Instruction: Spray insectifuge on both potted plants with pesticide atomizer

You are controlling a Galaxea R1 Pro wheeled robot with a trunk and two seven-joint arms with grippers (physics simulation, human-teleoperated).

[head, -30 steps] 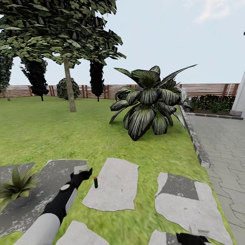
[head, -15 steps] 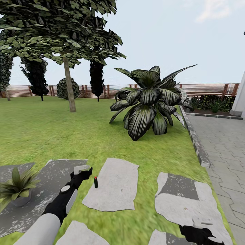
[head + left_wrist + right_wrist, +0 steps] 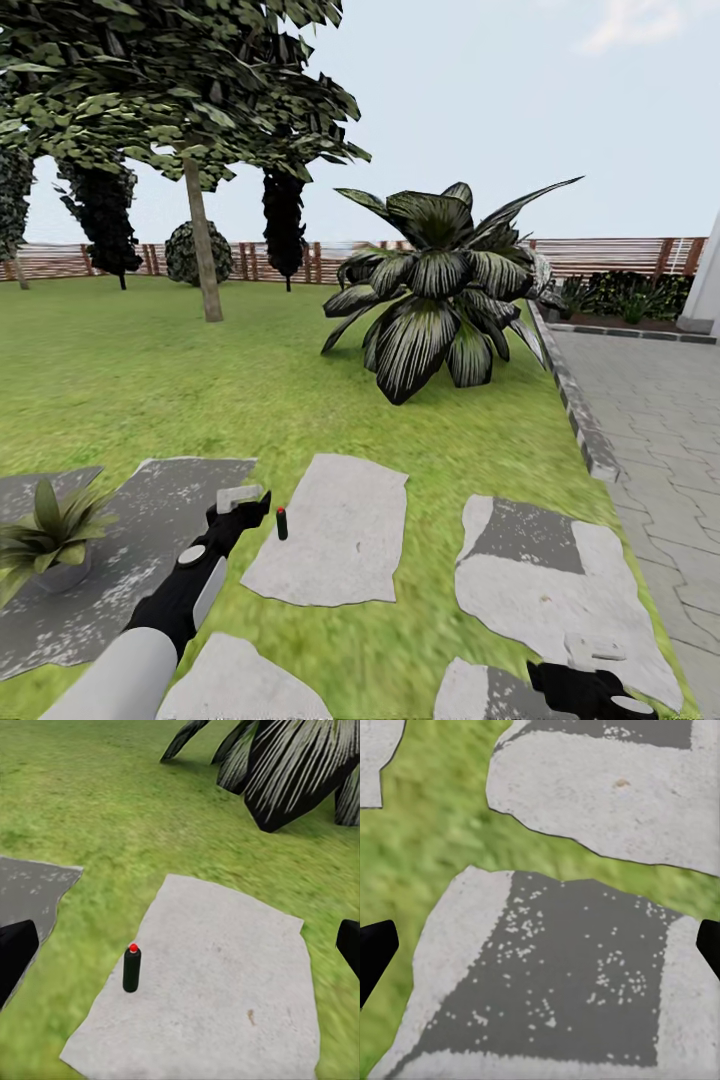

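The pesticide atomizer, a slim dark-green bottle with a red top, stands upright on the left edge of a grey stone slab. My left gripper hovers just to its left, open and empty. In the left wrist view the atomizer stands ahead between the wide-apart black fingertips, not touching them. A potted plant with pointed green leaves in a grey pot sits at the left edge. My right gripper is low at the bottom right, open above a slab.
A large dark-leaved bush stands on the lawn ahead. A paved path with a stone kerb runs along the right. Trees and a brown slatted fence close the back. More slabs lie in the grass.
The head view has tilted slightly, shifting the scene up. The right arm has come a little further into view at the bottom right. The left gripper stays beside the atomizer.
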